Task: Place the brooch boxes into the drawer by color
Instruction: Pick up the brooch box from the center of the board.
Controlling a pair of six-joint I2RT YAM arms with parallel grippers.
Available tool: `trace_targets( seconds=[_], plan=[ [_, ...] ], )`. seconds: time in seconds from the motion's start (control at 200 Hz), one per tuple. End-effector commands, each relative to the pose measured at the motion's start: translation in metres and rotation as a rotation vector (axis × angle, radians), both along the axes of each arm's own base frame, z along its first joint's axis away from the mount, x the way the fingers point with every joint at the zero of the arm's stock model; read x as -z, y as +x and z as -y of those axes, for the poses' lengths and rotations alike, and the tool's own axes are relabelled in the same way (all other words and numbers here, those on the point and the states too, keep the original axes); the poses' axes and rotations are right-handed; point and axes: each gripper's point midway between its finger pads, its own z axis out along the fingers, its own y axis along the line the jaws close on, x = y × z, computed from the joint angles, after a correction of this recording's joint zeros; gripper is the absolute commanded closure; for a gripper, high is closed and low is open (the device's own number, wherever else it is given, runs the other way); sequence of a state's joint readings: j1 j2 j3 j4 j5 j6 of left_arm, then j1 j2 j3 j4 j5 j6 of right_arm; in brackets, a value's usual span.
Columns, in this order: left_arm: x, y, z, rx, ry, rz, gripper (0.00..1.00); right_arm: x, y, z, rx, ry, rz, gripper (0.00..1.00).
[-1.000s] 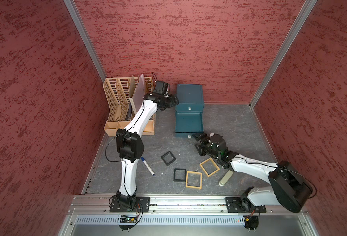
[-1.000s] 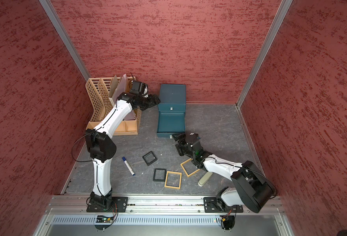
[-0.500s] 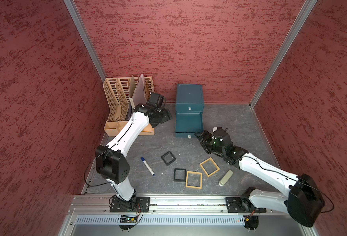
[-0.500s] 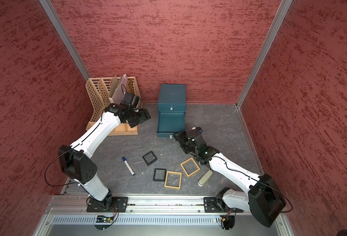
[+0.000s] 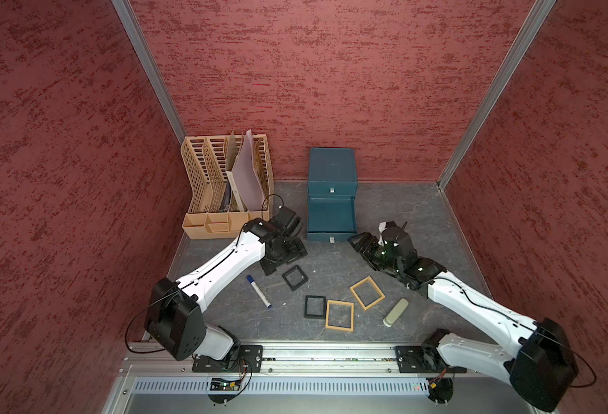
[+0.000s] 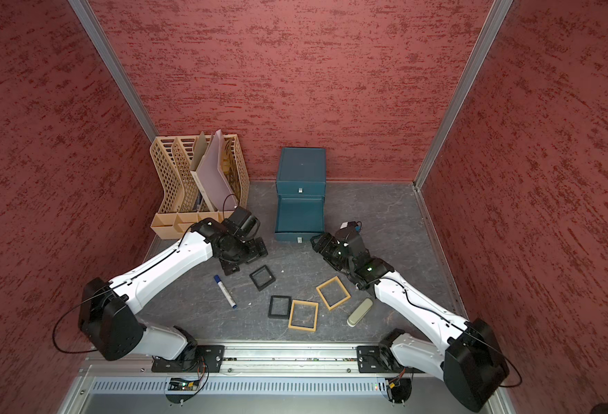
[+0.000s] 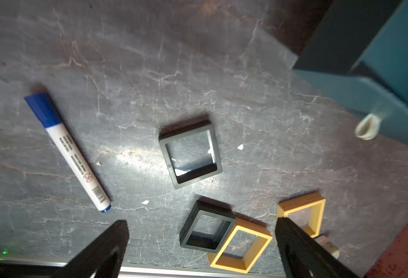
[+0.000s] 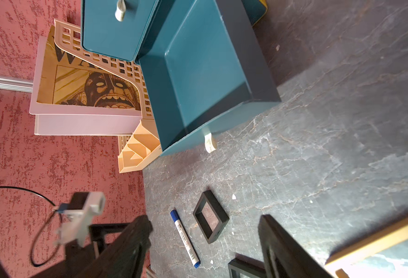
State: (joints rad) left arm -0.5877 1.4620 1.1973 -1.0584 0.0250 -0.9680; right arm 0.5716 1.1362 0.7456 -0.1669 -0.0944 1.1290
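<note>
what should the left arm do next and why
Probably lower the open left gripper onto the nearer black box and close on it: it lies flat just ahead of the jaws, and the open drawer looks empty.

We see a booth closed in by three red, rough-textured walls. The back wall (image 5: 331,71) stands directly behind the tan slotted file rack (image 5: 202,179), a side wall (image 5: 44,179) runs close beside it, and the opposite wall (image 5: 564,179) lies well away from it. An aluminium corner post (image 5: 147,68) rises just behind the rack; a second post (image 5: 492,89) stands far across from it. The floor (image 5: 403,208) under the rack is dark grey with pale marble veining, and we catch a bright glare (image 7: 135,156) on it. Well in front of the rack, a metal rail (image 5: 331,353) edges the floor. A lilac folder (image 5: 247,172) leans in the rack.
</note>
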Motion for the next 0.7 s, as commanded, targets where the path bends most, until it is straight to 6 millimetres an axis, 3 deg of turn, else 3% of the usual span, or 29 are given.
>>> trace_targets(
  seconds=[0.0, 0.406, 0.696],
  plan=[
    [0.016, 0.001, 0.012, -0.047, -0.014, -0.023, 0.0, -0.001, 0.0, 0.004, -0.022, -0.003, 0.002, 0.23],
    [0.079, 0.001, 0.041, -0.078, 0.05, -0.186, 0.0, 0.003, 0.002, 0.004, -0.024, 0.038, -0.008, 0.23],
    [0.092, -0.003, 0.034, -0.128, 0.078, -0.197, 0.0, 0.004, 0.002, 0.005, -0.021, 0.049, -0.008, 0.23]
  ],
)
